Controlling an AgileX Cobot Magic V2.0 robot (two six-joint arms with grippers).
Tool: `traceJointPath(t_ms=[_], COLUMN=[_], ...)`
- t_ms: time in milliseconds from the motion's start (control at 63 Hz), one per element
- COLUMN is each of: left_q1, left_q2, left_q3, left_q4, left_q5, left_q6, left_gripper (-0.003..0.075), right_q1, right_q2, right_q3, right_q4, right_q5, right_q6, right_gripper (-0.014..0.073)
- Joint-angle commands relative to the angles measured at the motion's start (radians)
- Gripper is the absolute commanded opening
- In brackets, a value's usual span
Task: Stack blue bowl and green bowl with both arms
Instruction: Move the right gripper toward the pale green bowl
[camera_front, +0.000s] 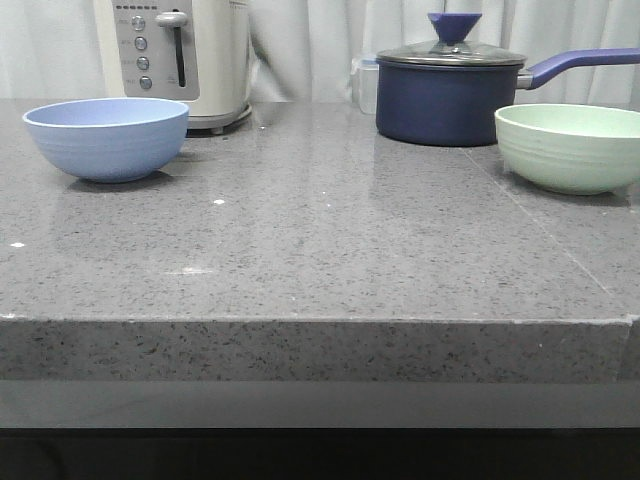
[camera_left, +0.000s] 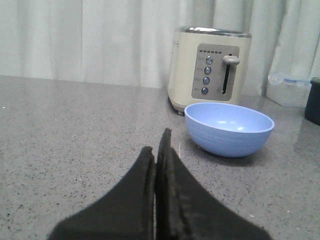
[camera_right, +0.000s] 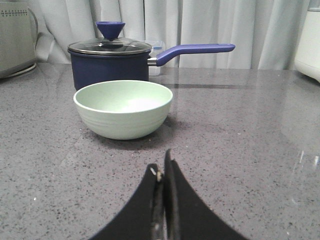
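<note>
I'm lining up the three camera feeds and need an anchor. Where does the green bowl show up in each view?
Front view: the green bowl sits at the right edge, just in front of the navy saucepan.
Left wrist view: not in it; the blue bowl and the toaster show.
Right wrist view: left of centre, in front of the same saucepan.
Shared landmark: the saucepan.
</note>
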Motion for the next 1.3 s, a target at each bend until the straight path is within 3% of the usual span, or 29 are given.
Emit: traceJointPath(t_ms=[0,254,556,714,1286], left_q1=[-0.009,-0.009,-0.009,-0.009,-0.009], left_q2=[-0.015,0.073,0.359,0.457,0.651], left_q3=[-0.091,-0.415,-0.790,-0.834,-0.814], left_q4=[-0.002,-0.002,-0.008,-0.008,0.003], left_q5=[-0.066,0.222,0.528,0.532,0.535], left_q6=[-0.007,-0.007,-0.007,-0.007,-0.002], left_gripper=[-0.0020,-0.0020,-0.0020,-0.0020,-0.0018], right_q1=[-0.006,-0.006,-0.006,-0.006,-0.006], right_q2=[-0.019,0.051,0.339,0.475,0.760], right_q3=[-0.103,-0.400,-0.752,-0.829,-0.822], right_q4=[-0.002,-0.019,-0.019,-0.019,-0.019], right_q5=[-0.017,0.214,0.469,0.516,0.537], right_q6=[-0.005,-0.005,-0.005,-0.005,-0.005], right_gripper=[-0.0054,-0.0054,-0.0054,-0.0054,-0.0042])
